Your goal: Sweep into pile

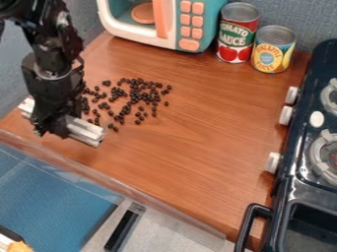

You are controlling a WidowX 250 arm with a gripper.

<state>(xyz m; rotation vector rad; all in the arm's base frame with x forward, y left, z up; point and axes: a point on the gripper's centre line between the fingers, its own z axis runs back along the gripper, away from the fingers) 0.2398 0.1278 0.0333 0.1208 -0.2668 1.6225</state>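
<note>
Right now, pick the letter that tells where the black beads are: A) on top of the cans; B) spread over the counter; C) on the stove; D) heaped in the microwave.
B: the black beads lie on the counter, with wood showing between many of them.

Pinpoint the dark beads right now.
In the camera view, the dark beads lie scattered at upper left on the counter, just right of the gripper and below the toy microwave.
</note>
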